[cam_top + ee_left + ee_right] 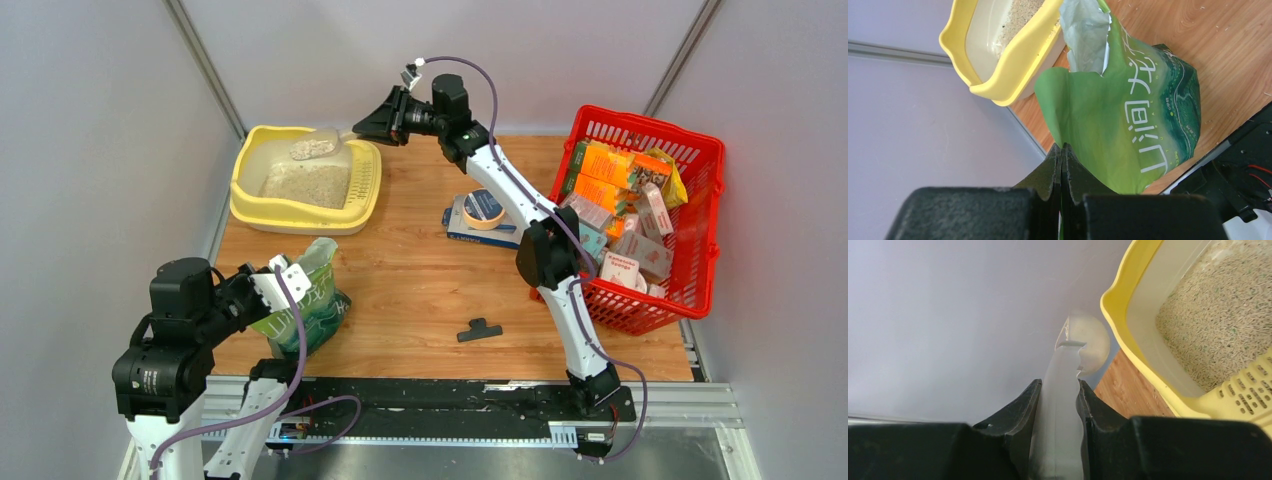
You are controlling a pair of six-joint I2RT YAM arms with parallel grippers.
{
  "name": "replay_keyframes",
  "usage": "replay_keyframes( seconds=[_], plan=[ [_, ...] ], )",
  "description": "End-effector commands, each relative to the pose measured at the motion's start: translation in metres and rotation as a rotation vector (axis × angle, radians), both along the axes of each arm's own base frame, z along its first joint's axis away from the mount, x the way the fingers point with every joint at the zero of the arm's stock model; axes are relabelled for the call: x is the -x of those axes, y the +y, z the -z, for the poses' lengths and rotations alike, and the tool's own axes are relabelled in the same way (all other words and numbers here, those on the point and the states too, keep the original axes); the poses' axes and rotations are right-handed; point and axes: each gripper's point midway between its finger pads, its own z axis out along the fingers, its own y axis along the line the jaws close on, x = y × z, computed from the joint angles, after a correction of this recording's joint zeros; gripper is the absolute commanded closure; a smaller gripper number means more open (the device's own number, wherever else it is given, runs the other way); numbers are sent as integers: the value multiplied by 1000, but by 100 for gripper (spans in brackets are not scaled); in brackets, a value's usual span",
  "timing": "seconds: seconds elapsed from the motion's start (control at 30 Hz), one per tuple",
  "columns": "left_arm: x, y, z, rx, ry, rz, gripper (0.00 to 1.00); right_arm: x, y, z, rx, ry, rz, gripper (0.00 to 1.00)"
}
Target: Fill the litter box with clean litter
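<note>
Your right tool [365, 125] is clamped on the stiff handle of a clear scoop [1063, 367]. Its loaded bowl hangs just ahead of the tool, over the litter box [262, 213], where clean litter [305, 185] already lies. Expect loose, light granules that spill at any tilt, so take the scoop by its handle. Your left tool [1062, 150] is pinched shut on the top edge of the green pouch [1128, 115], which is soft and likely to sag.

The litter box [300, 218] lay at the counter's [420, 290] far left, litter [308, 185] inside, a scoop [318, 146] over its far rim. The pouch [322, 300] stood in front of it, near the edge. The basket [640, 122] stood at the right, a tape roll [484, 208] between.
</note>
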Motion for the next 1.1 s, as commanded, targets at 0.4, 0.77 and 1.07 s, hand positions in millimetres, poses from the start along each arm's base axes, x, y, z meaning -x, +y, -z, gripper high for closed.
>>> replay_keyframes(
  seconds=[0.4, 0.77, 1.07],
  plan=[
    [0, 0, -5, 5, -33, -7, 100, -72, 2, 220, 333, 95, 258, 100],
    [0, 1, -6, 2, -56, -4, 100, -66, 4, 235, 467, -24, 287, 100],
    [0, 0, -6, -4, -93, 7, 100, -56, 4, 237, 562, -118, 279, 100]
  ],
)
